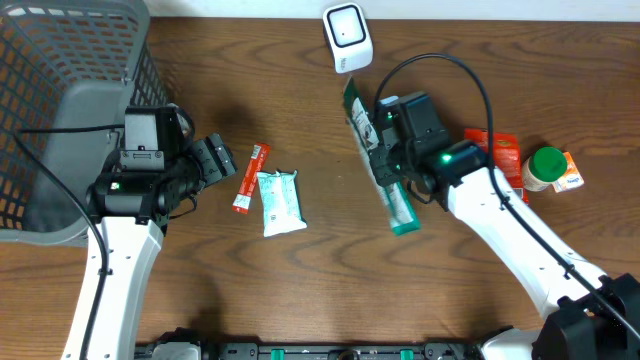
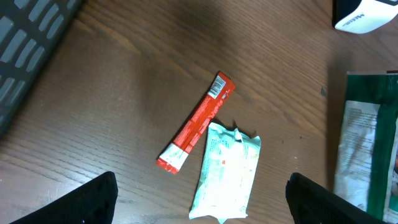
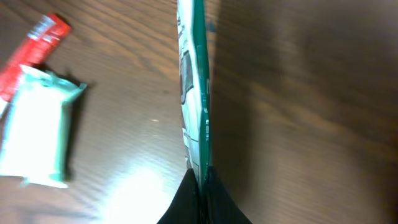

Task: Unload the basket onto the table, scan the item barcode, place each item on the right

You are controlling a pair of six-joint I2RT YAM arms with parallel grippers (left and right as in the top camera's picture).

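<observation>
Two pincers: right pincer (image 3: 200, 182) clamps the green pouch (image 3: 196, 93), print unreadable edge-on; left pincer (image 1: 226, 160) stands open, empty

The table (image 1: 300, 290) is dark wood with a clear grain and a soft sheen that catches the light. The basket (image 1: 60, 50) is grey plastic mesh, dull in finish. The scanner (image 1: 347, 37) is smooth white plastic, fairly glossy. The green packet (image 3: 194, 93) is thin shiny film. The red stick (image 2: 198, 121) looks like glossy foil, and the pale packet (image 2: 227, 171) is crinkled plastic wrap. The left gripper (image 1: 226, 162) is matt black plastic.
</observation>
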